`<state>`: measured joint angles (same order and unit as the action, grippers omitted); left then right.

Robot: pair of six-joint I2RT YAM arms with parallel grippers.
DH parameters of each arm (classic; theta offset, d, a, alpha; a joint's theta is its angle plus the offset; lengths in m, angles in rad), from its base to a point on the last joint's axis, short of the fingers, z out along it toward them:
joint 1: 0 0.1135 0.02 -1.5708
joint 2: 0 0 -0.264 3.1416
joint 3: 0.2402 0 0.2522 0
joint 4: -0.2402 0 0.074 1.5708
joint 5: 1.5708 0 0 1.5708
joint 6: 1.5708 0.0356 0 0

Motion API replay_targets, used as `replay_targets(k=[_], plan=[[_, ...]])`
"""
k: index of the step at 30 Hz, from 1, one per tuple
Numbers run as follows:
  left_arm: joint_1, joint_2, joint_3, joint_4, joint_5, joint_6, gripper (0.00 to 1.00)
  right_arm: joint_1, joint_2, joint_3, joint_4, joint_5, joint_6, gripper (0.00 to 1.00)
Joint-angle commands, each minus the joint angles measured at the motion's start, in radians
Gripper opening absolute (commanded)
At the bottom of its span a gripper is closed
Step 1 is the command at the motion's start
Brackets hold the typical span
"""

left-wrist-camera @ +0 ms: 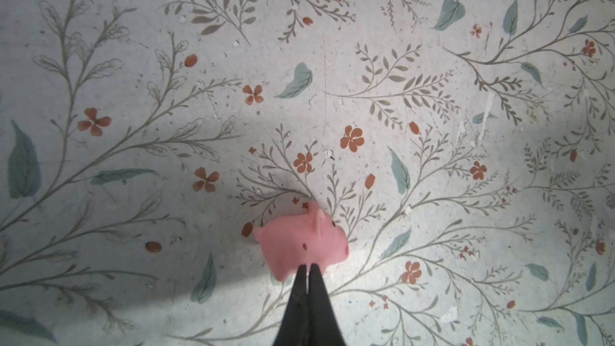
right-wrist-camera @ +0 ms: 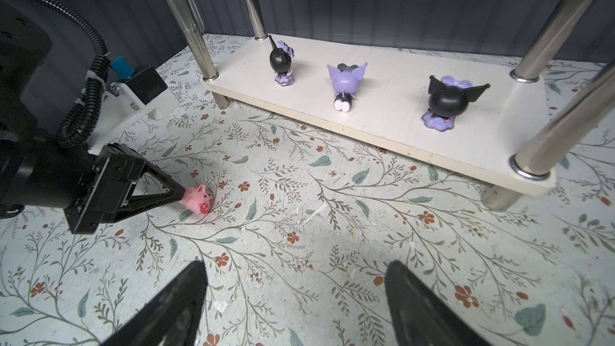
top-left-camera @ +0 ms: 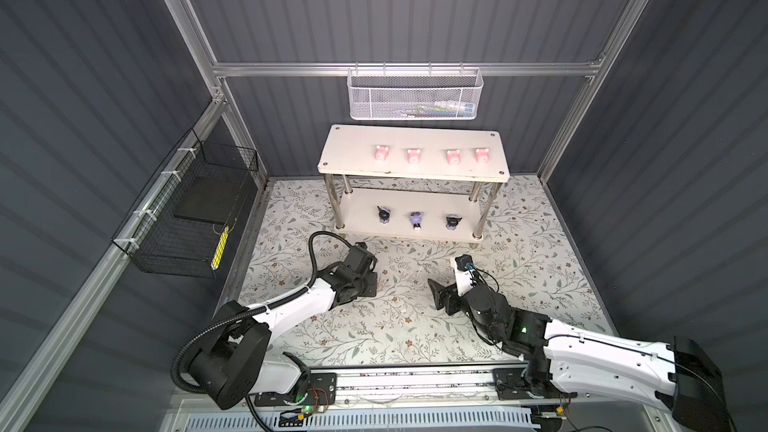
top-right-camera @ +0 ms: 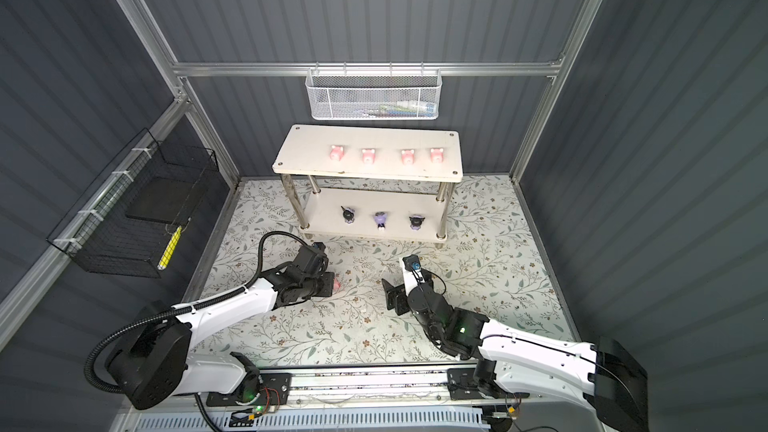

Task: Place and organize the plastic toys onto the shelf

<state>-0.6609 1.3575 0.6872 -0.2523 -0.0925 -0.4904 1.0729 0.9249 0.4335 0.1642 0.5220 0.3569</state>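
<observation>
Dark grey ribbed walls (top-left-camera: 415,6) close in on three sides, braced by a silver aluminium frame (top-left-camera: 291,69). A white mesh basket (top-left-camera: 411,97) hangs from the back rail and a black wire basket (top-left-camera: 187,218) from the left one. Underfoot, a pale, scuffed floral floor (top-left-camera: 374,326), brightly lit from above, with soft shadows.

**A:** Where can a hand pass on the worktop (top-left-camera: 415,326)?

**B:** The flowered stretch in front of the shelf (top-left-camera: 353,168) is bare, save one loose pink pig (right-wrist-camera: 197,199) touching the closed tips of the left hand (right-wrist-camera: 181,194). The right hand (right-wrist-camera: 296,294) sits nearby, spread wide.

**A:** And the shelf itself?

**B:** Top tier: a row of pink pigs (top-left-camera: 414,155), both ends free. Lower tier: three purple figures (top-left-camera: 415,220) spaced apart under the top board, with metal legs (top-left-camera: 473,193) at the corners. A mesh basket (top-left-camera: 411,97) hangs above, behind.
</observation>
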Motion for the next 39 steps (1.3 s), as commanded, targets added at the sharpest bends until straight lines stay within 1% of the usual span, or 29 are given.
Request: replay_targets(k=[1,10,25,32,37,39], plan=[[0.004,-0.026,-0.02,-0.006,0.004,-0.003,0.0,-0.006,0.013,0.001,0.022,-0.014,0.004,0.86],[0.007,-0.005,-0.031,0.031,0.001,-0.008,0.0,-0.006,0.034,0.01,0.031,-0.028,0.007,0.86],[0.009,0.01,-0.067,0.039,0.004,-0.014,0.0,-0.008,0.049,0.014,0.027,-0.034,0.01,0.86],[0.009,-0.021,-0.085,0.033,0.018,-0.025,0.0,-0.007,0.061,0.014,0.037,-0.04,0.011,0.86],[0.009,-0.105,-0.057,0.007,0.045,-0.021,0.0,-0.007,0.063,0.018,0.038,-0.041,0.008,0.85],[0.009,-0.131,-0.035,-0.015,0.039,-0.017,0.0,-0.008,0.064,0.019,0.04,-0.041,0.005,0.85]])
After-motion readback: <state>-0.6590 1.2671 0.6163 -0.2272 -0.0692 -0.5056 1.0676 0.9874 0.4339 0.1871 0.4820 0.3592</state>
